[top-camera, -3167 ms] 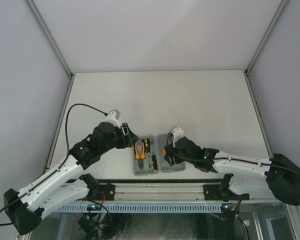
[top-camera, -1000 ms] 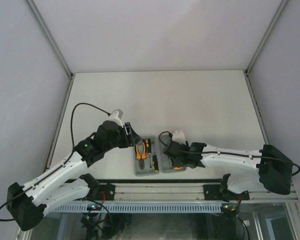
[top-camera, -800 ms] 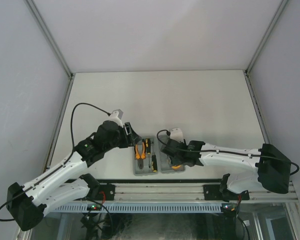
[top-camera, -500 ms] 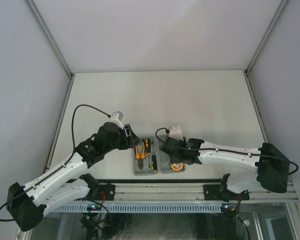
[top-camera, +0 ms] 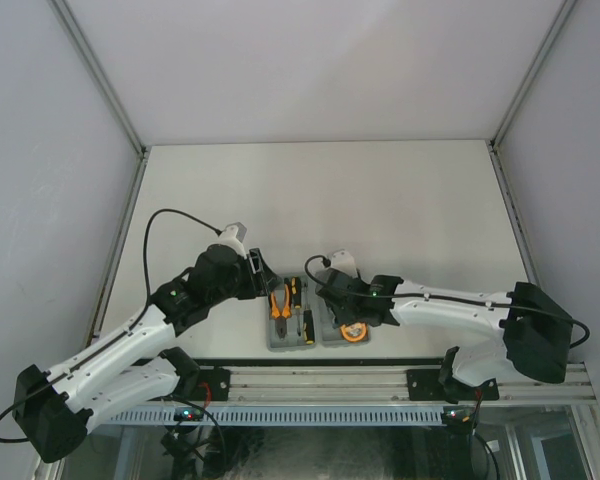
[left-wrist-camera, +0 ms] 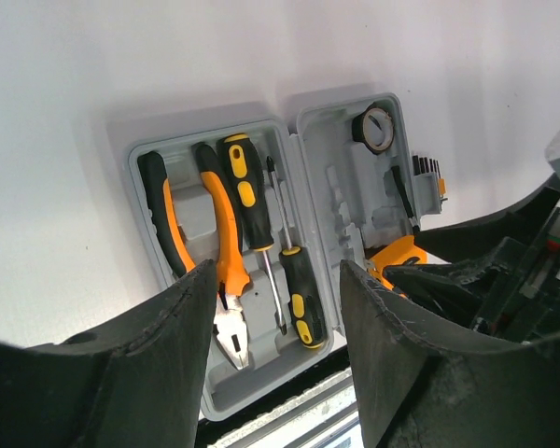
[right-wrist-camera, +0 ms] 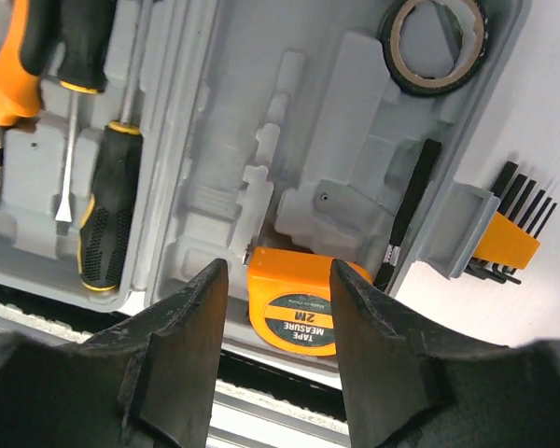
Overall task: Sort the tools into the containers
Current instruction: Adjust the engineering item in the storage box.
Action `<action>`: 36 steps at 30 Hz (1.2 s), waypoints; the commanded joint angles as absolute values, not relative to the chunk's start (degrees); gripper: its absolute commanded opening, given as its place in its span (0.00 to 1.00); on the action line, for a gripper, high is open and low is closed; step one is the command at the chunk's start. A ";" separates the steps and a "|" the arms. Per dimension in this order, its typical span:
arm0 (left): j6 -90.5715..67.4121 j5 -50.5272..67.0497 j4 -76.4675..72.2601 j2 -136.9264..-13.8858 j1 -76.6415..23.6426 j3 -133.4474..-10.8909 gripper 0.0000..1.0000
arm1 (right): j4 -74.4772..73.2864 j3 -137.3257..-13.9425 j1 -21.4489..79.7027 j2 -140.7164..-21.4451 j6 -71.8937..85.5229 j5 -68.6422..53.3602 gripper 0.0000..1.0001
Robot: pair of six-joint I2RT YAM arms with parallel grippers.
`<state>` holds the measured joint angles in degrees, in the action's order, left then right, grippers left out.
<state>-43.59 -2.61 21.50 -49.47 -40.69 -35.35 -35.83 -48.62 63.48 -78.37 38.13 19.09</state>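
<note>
tape measure (right-wrist-camera: 303, 315): seated at near end of right half of grey case (right-wrist-camera: 226, 112), dark ring (right-wrist-camera: 436, 37) at far end | pliers (left-wrist-camera: 219, 224), two screwdrivers (left-wrist-camera: 245, 191): laid in left half | right gripper (right-wrist-camera: 278, 280): held parted above tape measure, nothing gripped | left gripper (left-wrist-camera: 278, 271): held spread, empty, over left half

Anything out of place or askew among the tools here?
Yes. The orange-and-black hex key set lies on the table outside the grey case, against its latch side rather than in a recess. The tape measure rests at the case's near end and may not be fully seated in its recess.
</note>
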 commanded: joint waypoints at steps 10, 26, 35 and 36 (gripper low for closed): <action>-44.65 -1.83 19.16 -49.86 -40.17 -34.88 0.59 | -35.52 -44.18 60.94 -76.79 41.09 13.85 0.48; -44.65 -2.10 19.40 -49.51 -40.17 -34.80 0.59 | -36.19 -44.72 59.84 -69.51 36.82 11.86 0.54; -44.40 -1.34 18.90 -51.10 -40.17 -35.41 0.58 | -36.75 -44.75 60.91 -72.02 37.79 11.55 0.43; -44.39 -1.38 18.96 -51.09 -40.17 -35.48 0.58 | -36.43 -44.82 60.91 -72.34 37.62 11.44 0.43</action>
